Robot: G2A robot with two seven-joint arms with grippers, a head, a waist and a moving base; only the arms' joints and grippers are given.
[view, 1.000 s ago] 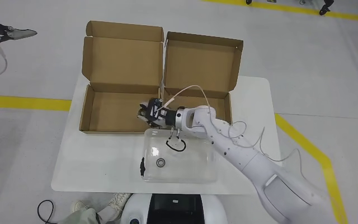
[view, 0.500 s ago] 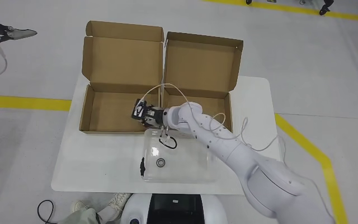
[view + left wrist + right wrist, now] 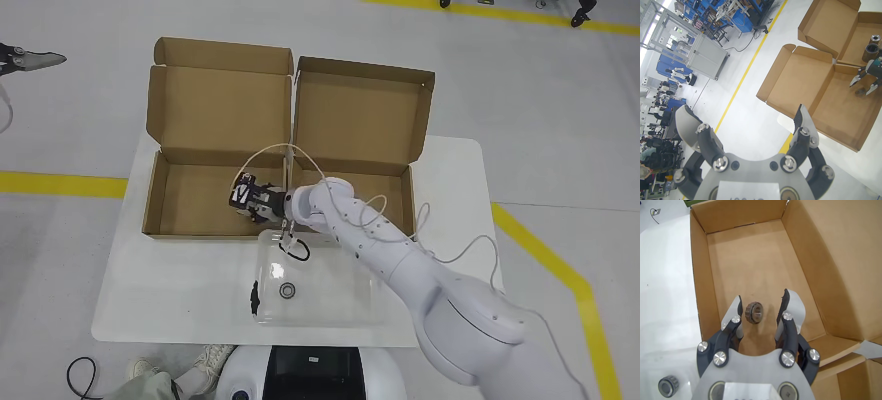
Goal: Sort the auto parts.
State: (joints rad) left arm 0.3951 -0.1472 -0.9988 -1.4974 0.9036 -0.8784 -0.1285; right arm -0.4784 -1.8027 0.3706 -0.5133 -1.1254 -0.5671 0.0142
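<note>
My right gripper (image 3: 240, 192) (image 3: 762, 298) hangs open low over the floor of the left cardboard box (image 3: 190, 205) (image 3: 753, 262). A rusty brown bearing (image 3: 754, 313) sits loose on the box floor between the spread fingers, closer to one finger, with neither finger touching it. The left wrist view shows the same gripper (image 3: 863, 89) from afar, with the bearing (image 3: 860, 92) a blurred brown spot under it. My left gripper (image 3: 743, 111) is open, holds nothing, and is off the table beside the boxes.
The right cardboard box (image 3: 360, 110) holds two metal cylinders (image 3: 871, 53). A clear tray (image 3: 345, 300) at the table's front holds a grey bearing (image 3: 288, 290) (image 3: 668, 386) and a small black piece (image 3: 256, 296). Both box lids stand open at the back.
The right arm has moved left, carrying its gripper from the box's right wall farther over the left box's floor.
</note>
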